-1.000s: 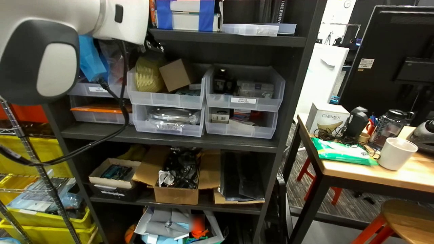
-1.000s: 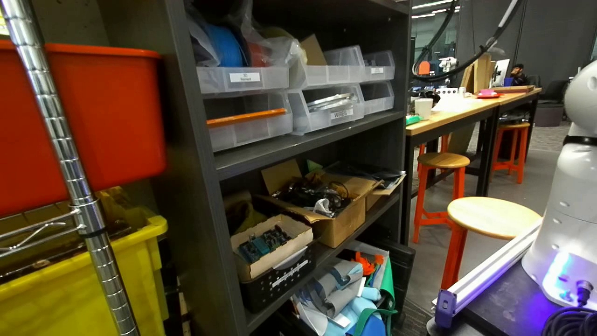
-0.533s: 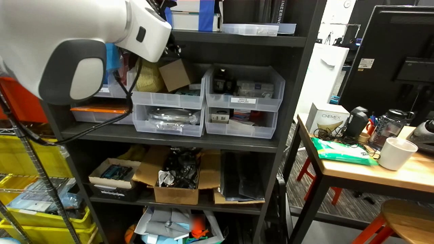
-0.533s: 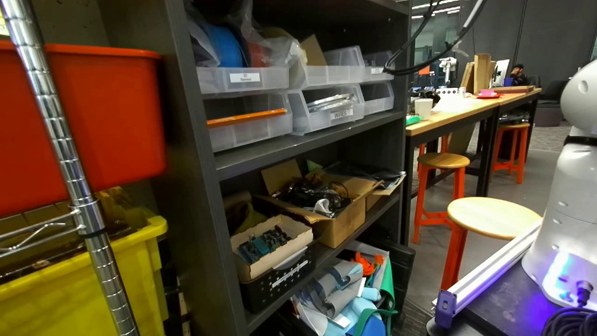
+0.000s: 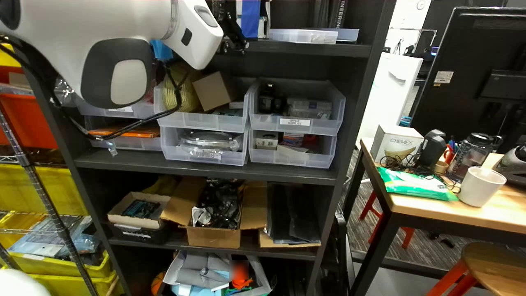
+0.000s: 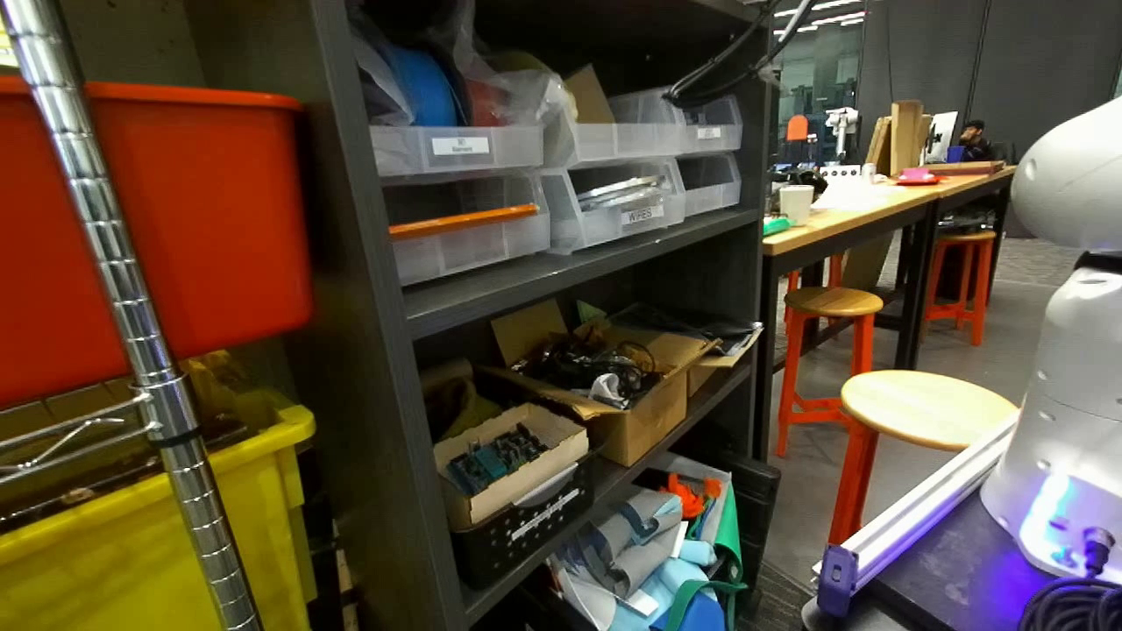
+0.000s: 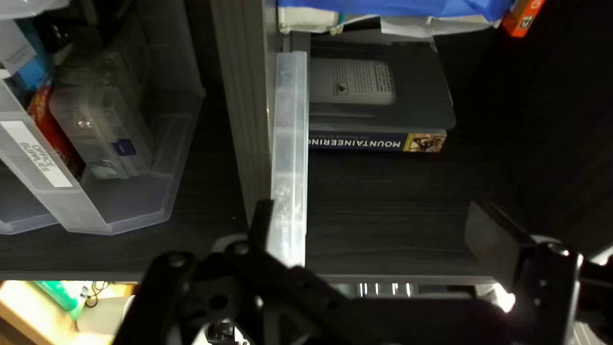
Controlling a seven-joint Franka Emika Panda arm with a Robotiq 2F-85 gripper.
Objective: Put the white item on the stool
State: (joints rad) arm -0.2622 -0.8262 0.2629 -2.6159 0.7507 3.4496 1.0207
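Hanging in front of the upper board (image 5: 304, 48) of a dark grey wood-grain shelf unit (image 5: 283, 174), the black fingers (image 7: 261, 225) stand spread wide apart, grasping nothing. Thin flat rectangular whitish plastic piece (image 5: 302, 36), i.e. the white item: on that board, at its front edge. Wrist view: it shows as a long pale strip, one end just beside one of the fingers; contact cannot be told from there. In an exterior view a gap shows between fingers and piece. Wrist view, same board: dark book (image 7: 383, 112) with MOUNTAINEERING on its spine. Below the board: translucent plastic bins (image 5: 267, 125). Round light-wood stool (image 6: 929, 407) with orange legs: near the white robot arm (image 6: 1065, 412), well apart from the piece. Light-wood table (image 5: 435, 209) with black legs: carries a white mug (image 5: 478, 189) and green packet (image 5: 413, 184).
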